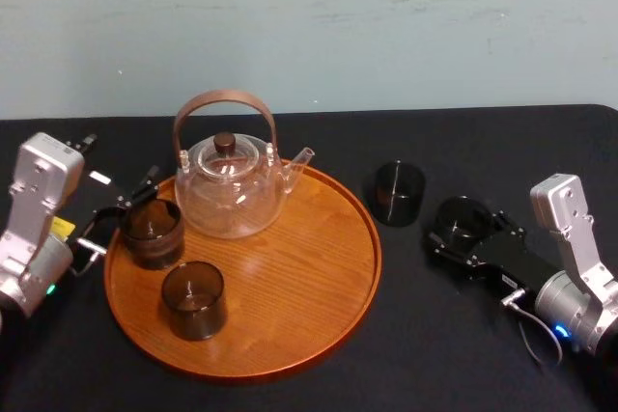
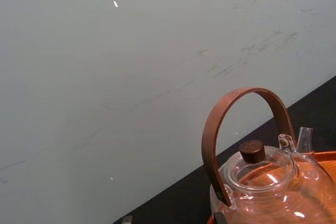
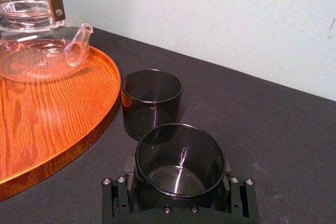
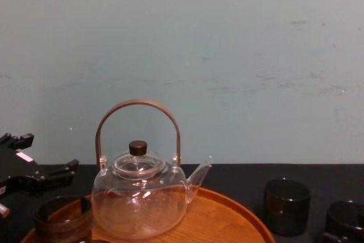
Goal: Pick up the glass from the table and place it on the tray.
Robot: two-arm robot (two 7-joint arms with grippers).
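A dark smoked glass (image 1: pixel 463 221) (image 3: pixel 179 164) stands on the black table right of the tray, and my right gripper (image 1: pixel 470 234) (image 3: pixel 178 195) is open around its lower part, one finger on each side. A second dark glass (image 1: pixel 399 193) (image 3: pixel 151 100) stands free just beyond it, close to the rim of the round orange-brown wooden tray (image 1: pixel 328 325) (image 3: pixel 47 129). Two more dark glasses (image 1: pixel 152 233) (image 1: pixel 193 299) stand on the tray. My left gripper (image 1: pixel 121 214) (image 4: pixel 40 163) is open at the tray's left edge, beside and slightly above the left glass (image 4: pixel 62 217).
A clear glass teapot (image 1: pixel 232 185) (image 4: pixel 139 194) (image 2: pixel 273 187) with a brown arched handle stands at the back of the tray. The black table (image 1: pixel 463 354) runs to a pale wall behind. Bare cloth lies in front of and to the right of the tray.
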